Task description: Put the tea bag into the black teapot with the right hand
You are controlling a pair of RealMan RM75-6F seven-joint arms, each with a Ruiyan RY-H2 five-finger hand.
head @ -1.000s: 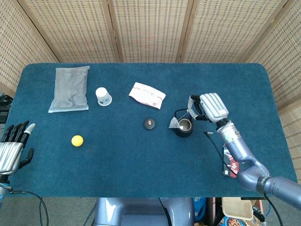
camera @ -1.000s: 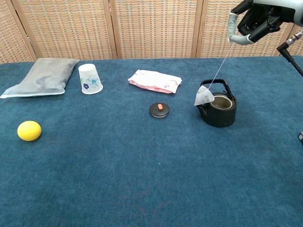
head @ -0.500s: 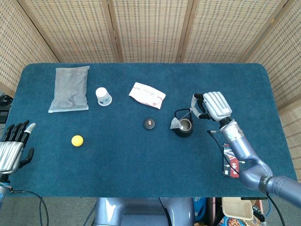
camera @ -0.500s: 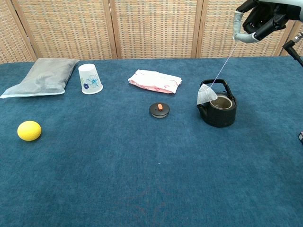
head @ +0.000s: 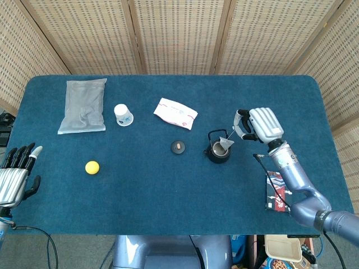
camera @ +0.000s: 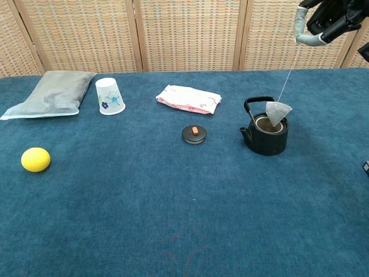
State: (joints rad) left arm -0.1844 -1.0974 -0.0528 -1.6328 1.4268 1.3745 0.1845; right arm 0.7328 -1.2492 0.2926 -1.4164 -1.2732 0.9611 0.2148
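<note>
The black teapot [head: 217,152] [camera: 265,137] stands open on the blue table, right of centre, its handle upright. A white tea bag [head: 225,144] [camera: 277,112] hangs on a thin string just over the pot's opening, toward its right rim. My right hand [head: 259,125] [camera: 328,20] pinches the string's top end, high above and to the right of the pot. My left hand [head: 15,172] hovers above the table's near left edge, fingers apart and holding nothing.
The pot's lid [head: 178,147] [camera: 195,134] lies left of the teapot. A pink-white packet [head: 175,113], an upturned paper cup [head: 123,115], a grey pouch [head: 83,105] and a yellow ball [head: 92,167] lie further left. A dark box [head: 275,195] sits at the right edge.
My right hand moved right with the string. The tea bag swung from the pot's left side, by the spout, to hang over its opening.
</note>
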